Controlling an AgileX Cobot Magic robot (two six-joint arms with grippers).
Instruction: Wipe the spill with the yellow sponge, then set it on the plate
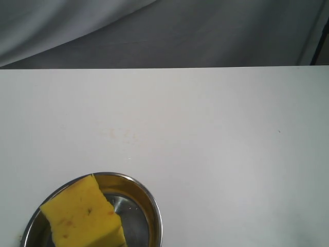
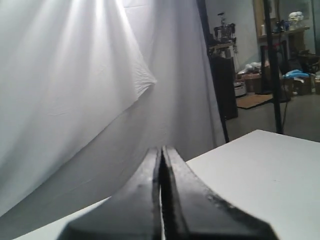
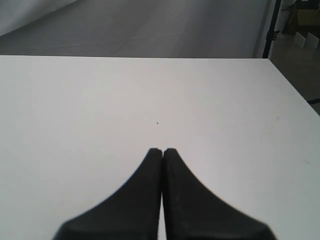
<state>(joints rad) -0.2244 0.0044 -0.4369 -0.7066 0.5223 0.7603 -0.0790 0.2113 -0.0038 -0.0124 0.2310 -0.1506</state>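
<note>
My left end effector (image 2: 161, 150) was fully closed, jaws pressed together and gripping nothing, aimed at the white curtain (image 2: 75, 75). My right end effector (image 3: 162, 151) was likewise closed and empty above the white surface (image 1: 216, 154). The yellow sponge (image 1: 82, 216) lay in the plate (image 1: 156, 216), one corner reaching its rim.

text: none legible | labels: none | brands: none | numbers: none
</note>
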